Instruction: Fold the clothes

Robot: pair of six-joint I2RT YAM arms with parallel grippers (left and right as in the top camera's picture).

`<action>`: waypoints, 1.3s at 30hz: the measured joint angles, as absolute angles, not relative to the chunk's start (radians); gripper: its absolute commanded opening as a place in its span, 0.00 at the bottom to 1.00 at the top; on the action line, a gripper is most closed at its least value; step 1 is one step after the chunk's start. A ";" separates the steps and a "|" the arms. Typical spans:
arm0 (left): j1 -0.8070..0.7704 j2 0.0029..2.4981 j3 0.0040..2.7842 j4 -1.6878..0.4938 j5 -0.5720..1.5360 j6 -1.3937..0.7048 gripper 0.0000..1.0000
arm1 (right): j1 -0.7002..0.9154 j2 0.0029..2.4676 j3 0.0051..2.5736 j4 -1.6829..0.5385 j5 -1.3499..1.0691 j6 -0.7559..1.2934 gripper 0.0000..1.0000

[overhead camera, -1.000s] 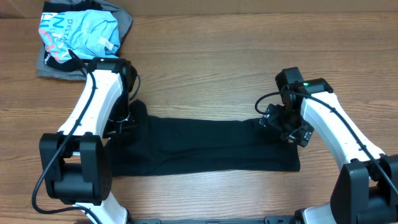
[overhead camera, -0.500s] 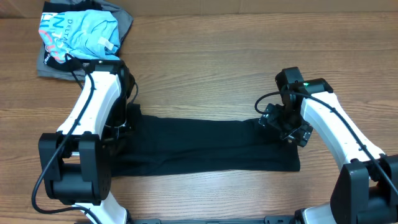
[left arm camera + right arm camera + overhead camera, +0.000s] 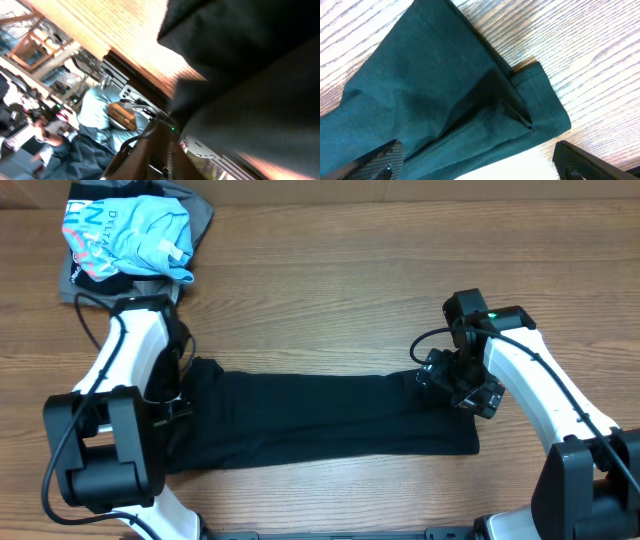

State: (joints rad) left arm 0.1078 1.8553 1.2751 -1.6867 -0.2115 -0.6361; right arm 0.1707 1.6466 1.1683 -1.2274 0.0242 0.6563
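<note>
Black T-shirt (image 3: 320, 415): lies folded lengthwise into a long band, near middle of table (image 3: 350, 300). Right gripper (image 3: 458, 380): spread wide over right end, holding nothing. Left gripper (image 3: 178, 402): at left end, grip impossible to tell. Left to do, seemingly: crosswise folds.

Black T-shirt (image 3: 330, 415), wood-grain table (image 3: 340, 290)

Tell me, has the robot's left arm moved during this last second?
Yes. The left arm has swung outward to its own left and drawn back toward its base, away from the light blue shirt lying at the table's far corner.
</note>
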 measured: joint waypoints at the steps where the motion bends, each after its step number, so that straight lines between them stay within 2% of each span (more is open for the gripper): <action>1: 0.117 1.855 1.275 -1.687 -0.212 -0.639 1.00 | 0.171 1.647 1.168 -1.228 0.024 0.655 1.00; 6: 0.134 1.855 1.274 -1.674 -0.201 -0.643 1.00 | 0.171 1.647 1.168 -1.217 0.007 0.654 1.00; 9: 0.133 1.855 1.274 -1.672 -0.194 -0.636 1.00 | 0.173 1.647 1.168 -1.182 -0.036 0.638 0.94; 11: 0.133 1.855 1.282 -1.672 -0.191 -0.633 0.98 | 0.179 1.647 1.168 -1.156 -0.062 0.622 0.77; 12: 0.133 1.855 1.290 -1.672 -0.191 -0.632 0.95 | 0.184 1.647 1.168 -1.148 -0.068 0.623 0.54; 14: 0.133 1.855 1.334 -1.680 -0.186 -0.629 0.87 | 0.207 1.647 1.168 -1.124 -0.089 0.605 0.36; 16: 0.133 1.856 1.391 -1.686 -0.172 -0.622 0.68 | 0.223 1.647 1.168 -1.107 -0.096 0.597 0.25; 17: 0.130 1.855 1.424 -1.681 -0.159 -0.605 0.45 | 0.236 1.647 1.168 -1.093 -0.101 0.604 0.19; 18: 0.125 1.855 1.447 -1.665 -0.147 -0.597 0.15 | 0.242 1.647 1.168 -1.087 -0.102 0.604 0.13; 19: 0.118 1.851 1.460 -1.641 -0.128 -0.578 0.04 | 0.249 1.647 1.168 -1.081 -0.104 0.598 0.09; 21: 0.088 1.841 1.469 -1.595 -0.084 -0.539 0.04 | 0.261 1.647 1.168 -1.073 -0.104 0.601 0.04; 26: -0.051 1.827 1.452 -1.544 -0.004 -0.486 0.04 | 0.265 1.647 1.168 -1.068 -0.099 0.598 0.04; 31: -0.165 1.820 1.319 -1.431 0.058 -0.471 0.04 | 0.265 1.647 1.113 -1.020 -0.097 0.598 0.04; 39: -0.160 1.820 1.117 -1.264 0.084 -0.472 0.04 | 0.263 1.647 0.993 -0.926 -0.097 0.598 0.04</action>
State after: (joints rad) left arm -0.1596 1.8198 1.1172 -1.2644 0.0837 -0.4721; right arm 0.2634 1.6470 0.9932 -0.9264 -0.0967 0.5976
